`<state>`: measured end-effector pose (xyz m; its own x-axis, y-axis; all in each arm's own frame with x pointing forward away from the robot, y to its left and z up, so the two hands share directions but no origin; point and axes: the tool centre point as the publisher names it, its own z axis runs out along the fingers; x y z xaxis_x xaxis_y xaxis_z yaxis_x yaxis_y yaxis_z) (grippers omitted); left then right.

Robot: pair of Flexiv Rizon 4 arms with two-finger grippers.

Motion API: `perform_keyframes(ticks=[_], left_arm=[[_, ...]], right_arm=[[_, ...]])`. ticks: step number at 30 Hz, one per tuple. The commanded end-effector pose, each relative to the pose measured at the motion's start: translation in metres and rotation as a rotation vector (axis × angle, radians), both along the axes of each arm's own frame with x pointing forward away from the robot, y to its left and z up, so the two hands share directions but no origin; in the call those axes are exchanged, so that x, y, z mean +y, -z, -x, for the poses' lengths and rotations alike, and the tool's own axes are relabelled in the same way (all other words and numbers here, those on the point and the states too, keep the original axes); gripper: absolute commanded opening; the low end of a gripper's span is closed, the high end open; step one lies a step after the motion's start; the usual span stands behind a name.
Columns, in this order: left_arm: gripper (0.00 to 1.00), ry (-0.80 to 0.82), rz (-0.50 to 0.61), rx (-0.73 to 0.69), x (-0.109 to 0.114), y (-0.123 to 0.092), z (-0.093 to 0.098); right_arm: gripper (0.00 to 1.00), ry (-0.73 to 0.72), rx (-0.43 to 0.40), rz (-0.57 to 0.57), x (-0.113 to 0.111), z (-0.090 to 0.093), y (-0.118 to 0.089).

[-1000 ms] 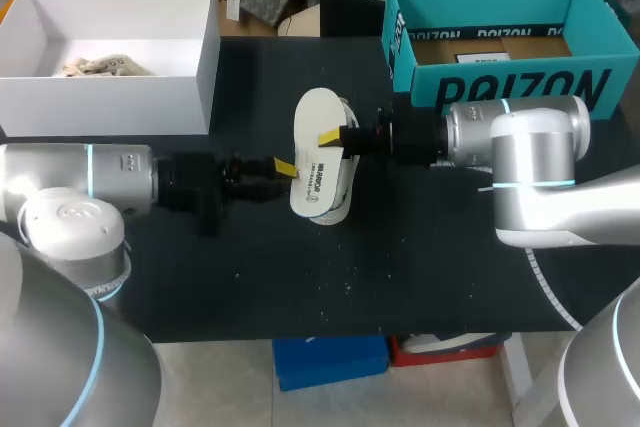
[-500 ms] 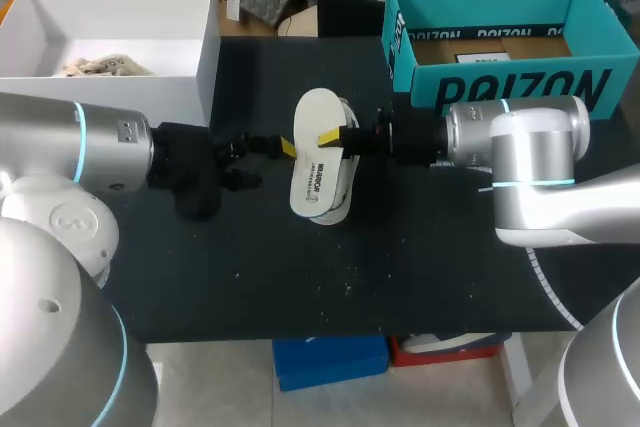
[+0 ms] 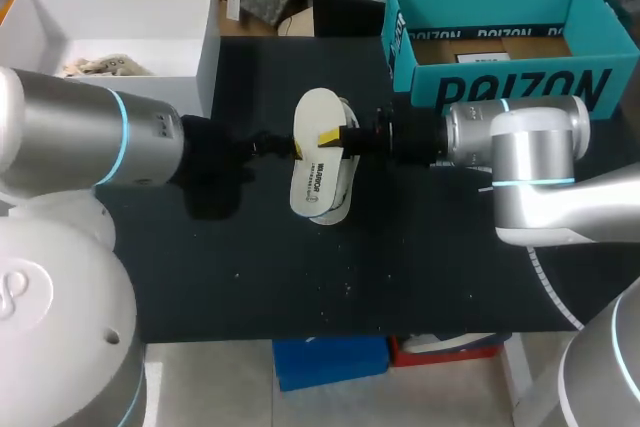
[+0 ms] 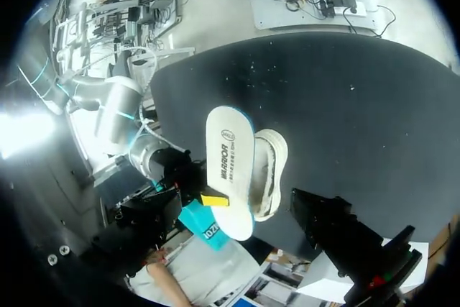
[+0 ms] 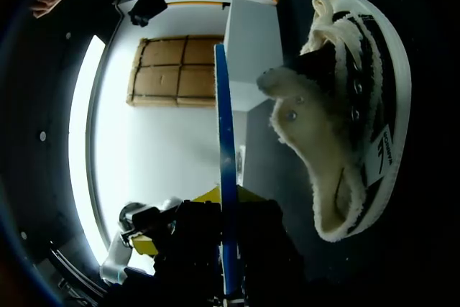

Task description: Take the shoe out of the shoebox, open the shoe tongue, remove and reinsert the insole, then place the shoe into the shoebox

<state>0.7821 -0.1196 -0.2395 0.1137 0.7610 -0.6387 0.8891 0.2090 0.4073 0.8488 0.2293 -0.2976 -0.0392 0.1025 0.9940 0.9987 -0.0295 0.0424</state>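
The right jaws are clenched on the insole (image 3: 314, 169), one yellow tip pressed to its printed face near a long edge, and they hold it over the shoe (image 3: 340, 209), covering most of it in the head view. In the right wrist view the insole (image 5: 224, 141) shows only as a thin blue line running out from between the tips. In the left wrist view the insole (image 4: 228, 159) is white with dark print and a blue rim. The left jaws sit just beside the insole's opposite long edge; they are wide open. The shoe (image 5: 345, 106) rests at the middle of the black worktop (image 3: 400, 267), with a white sole band, dark side stripes, pale laces and a fluffy cream lining. The teal shoebox (image 3: 500, 92) stands open at the far right corner, and a white box (image 3: 110, 102) at the far left corner has crumpled paper (image 3: 100, 67) inside
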Motion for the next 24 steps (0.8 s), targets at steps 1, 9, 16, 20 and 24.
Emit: perform_keyframes(ticks=[1,9,16,20,24], left_arm=[[1.00,-0.116,-0.240,0.050,-0.005,0.000,0.000],[1.00,-0.020,-0.402,0.109,-0.033,-0.031,-0.005],[1.00,0.022,-0.576,0.105,-0.041,-0.042,-0.002],[1.00,0.005,-0.591,0.126,-0.037,-0.038,0.001],[1.00,-0.021,-0.630,0.174,-0.033,-0.034,0.002]], right_arm=[[0.00,0.003,0.000,0.001,0.001,0.001,0.000],[0.00,0.003,0.000,0.001,0.001,0.001,0.000],[0.00,0.003,0.000,0.001,0.001,0.001,0.000],[0.00,0.003,0.000,0.001,0.001,0.001,0.000],[0.00,0.003,0.000,0.001,0.001,0.001,0.000]])
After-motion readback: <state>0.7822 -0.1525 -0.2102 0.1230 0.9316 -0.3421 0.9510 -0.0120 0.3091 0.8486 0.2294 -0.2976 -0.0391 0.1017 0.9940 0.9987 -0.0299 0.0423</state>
